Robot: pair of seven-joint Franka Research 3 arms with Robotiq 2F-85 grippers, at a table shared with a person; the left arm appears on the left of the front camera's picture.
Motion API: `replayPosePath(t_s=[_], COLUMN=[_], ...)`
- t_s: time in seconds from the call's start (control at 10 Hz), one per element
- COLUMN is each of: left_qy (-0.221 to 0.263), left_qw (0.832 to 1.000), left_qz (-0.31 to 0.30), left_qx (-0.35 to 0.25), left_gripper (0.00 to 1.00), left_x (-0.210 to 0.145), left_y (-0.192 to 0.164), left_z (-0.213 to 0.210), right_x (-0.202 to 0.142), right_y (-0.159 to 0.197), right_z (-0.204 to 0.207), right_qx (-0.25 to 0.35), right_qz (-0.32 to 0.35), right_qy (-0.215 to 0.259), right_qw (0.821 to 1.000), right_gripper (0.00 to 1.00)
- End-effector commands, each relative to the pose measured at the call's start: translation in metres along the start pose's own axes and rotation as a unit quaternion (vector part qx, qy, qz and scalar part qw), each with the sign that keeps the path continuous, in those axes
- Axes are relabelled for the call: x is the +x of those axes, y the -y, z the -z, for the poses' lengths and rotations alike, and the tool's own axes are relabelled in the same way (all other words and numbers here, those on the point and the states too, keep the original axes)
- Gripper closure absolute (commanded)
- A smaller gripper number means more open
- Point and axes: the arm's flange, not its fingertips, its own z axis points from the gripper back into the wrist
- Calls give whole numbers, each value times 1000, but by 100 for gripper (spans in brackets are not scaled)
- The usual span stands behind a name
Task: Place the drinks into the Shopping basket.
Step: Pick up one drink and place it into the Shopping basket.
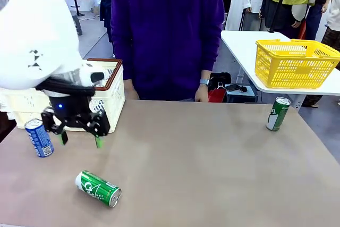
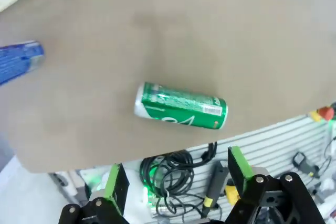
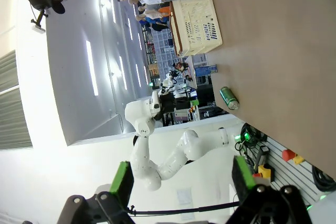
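Left gripper (image 1: 81, 140) hangs over the table (image 1: 212, 163), jaws spread wide, nothing between them. Just in front of it lies a green can (image 1: 98, 188) on its side, white markings up, silver top towards the near edge. Beside the gripper stands a blue can (image 1: 39, 137), upright, white lettering. Behind both sits the Shopping basket (image 1: 114, 97) at the far left, cream with a brown rim. A second green can (image 1: 278, 114) stands upright, well apart at the far right. Right gripper (image 3: 182, 178) is wide open too, holding nothing. The tabletop is a matte grey-brown. At its far edge stands a person in a purple jacket (image 1: 167, 30), with a yellow mesh basket (image 1: 295, 65) on a white side table.
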Motion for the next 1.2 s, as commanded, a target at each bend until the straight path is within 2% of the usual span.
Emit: replayPosePath(t_s=[0.0,0.1,0.2,0.4,0.5,0.6,0.7,0.8,0.9,1.0,1.1], left_qy=[-33,-32,-19,-19,-31,-34,7,63,103,130,133], left_qw=[997,995,999,999,998,922,799,624,511,423,347], left_qz=[64,89,29,29,51,384,602,779,853,897,928], left_qx=[-24,-39,-10,-10,-25,-36,6,13,14,10,7], left_gripper=[0,0,0,0,0,0,0,0,0,0,0], left_x=[-3,-5,0,0,4,8,5,-8,-19,-24,-23], left_y=[-14,-17,4,4,2,18,19,10,4,-1,-5], left_z=[20,26,9,9,14,21,26,34,38,45,51], right_x=[-1,-1,-1,-1,-1,-1,-1,-1,-1,-1,-1], right_y=[-2,-2,-2,-2,-2,-2,-2,-2,-2,-2,-2], right_z=[0,0,0,0,0,0,0,0,0,0,0], right_qx=[-4,-4,-4,-4,-4,-4,-4,-4,-4,-4,-4], right_qz=[-1,-1,-1,-1,-1,-1,-1,-1,-1,-1,-1], right_qy=[1,1,1,1,1,1,1,1,1,1,1], right_qw=[1000,1000,1000,1000,1000,1000,1000,1000,1000,1000,1000], right_gripper=[0,0,0,0,0,0,0,0,0,0,0])
